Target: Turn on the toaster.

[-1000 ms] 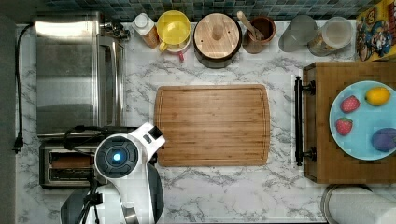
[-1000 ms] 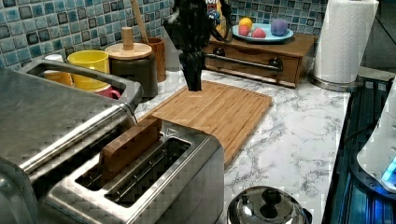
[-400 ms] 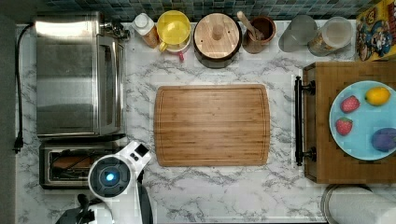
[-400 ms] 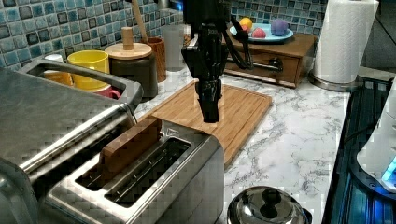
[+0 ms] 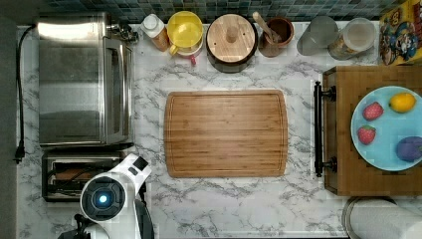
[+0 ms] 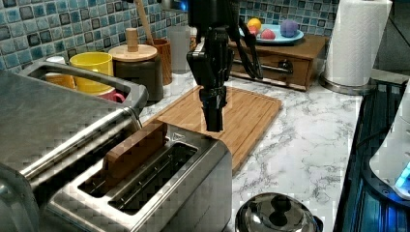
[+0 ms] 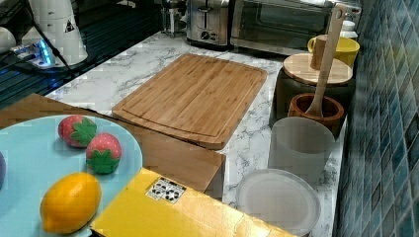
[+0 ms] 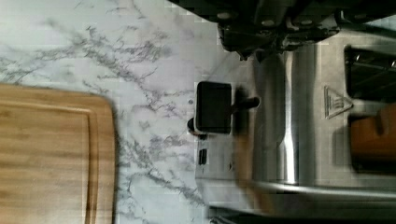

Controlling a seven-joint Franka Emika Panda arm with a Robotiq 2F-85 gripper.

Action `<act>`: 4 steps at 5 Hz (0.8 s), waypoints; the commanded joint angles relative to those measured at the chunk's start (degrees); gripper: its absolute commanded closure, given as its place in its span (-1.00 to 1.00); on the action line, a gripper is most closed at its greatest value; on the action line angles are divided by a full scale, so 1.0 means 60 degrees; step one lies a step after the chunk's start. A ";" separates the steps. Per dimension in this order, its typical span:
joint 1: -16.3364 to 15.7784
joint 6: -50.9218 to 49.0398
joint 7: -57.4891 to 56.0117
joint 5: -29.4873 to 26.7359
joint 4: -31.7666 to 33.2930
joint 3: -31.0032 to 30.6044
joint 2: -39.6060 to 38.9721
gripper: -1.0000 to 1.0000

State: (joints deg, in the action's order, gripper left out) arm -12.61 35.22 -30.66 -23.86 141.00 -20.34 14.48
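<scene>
Oven (image 5: 82, 79): big steel box at the top view's far left, glass door facing the board.
Toaster (image 5: 79, 174): tucked just below the oven in the top view, at the counter's lower-left corner; in the left view (image 6: 145, 193) it fills the foreground, two dark slots up.
Bread (image 6: 135, 150): a brown slice stands up out of the slot nearer the oven, riding high.
Lever (image 8: 213, 113): black tab sticking out of the toaster's end face, seen square-on in the wrist view, nothing touching it.
Arm (image 5: 112, 199): white body with a glowing blue ring, over the toaster's board-side end in the top view.
Gripper (image 6: 213, 113): hangs straight down, tip just above the toaster's far end in the left view; the fingers look pressed together, but it's a dark shape, so I cannot tell for sure.
Board (image 5: 226, 133): bamboo, bare, mid-counter, just beside the toaster's lever end.
Back row: yellow cup (image 5: 185, 27), wooden-lidded jar (image 5: 231, 35), brown pot with a spoon (image 5: 276, 32), along the tiles.
Plate (image 5: 383, 144): pale blue, on the wooden tray at the top view's right, carrying two strawberries, a lemon and a purple fruit.
Paper towel (image 6: 357, 43): upright roll at the left view's right.
</scene>
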 commanded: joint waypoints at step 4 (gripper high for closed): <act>0.0312 0.0548 0.0282 0.0261 -0.0638 -0.0115 -0.0944 1.00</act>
State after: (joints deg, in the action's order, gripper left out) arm -9.96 37.96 -30.55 -21.84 141.00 -19.85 10.85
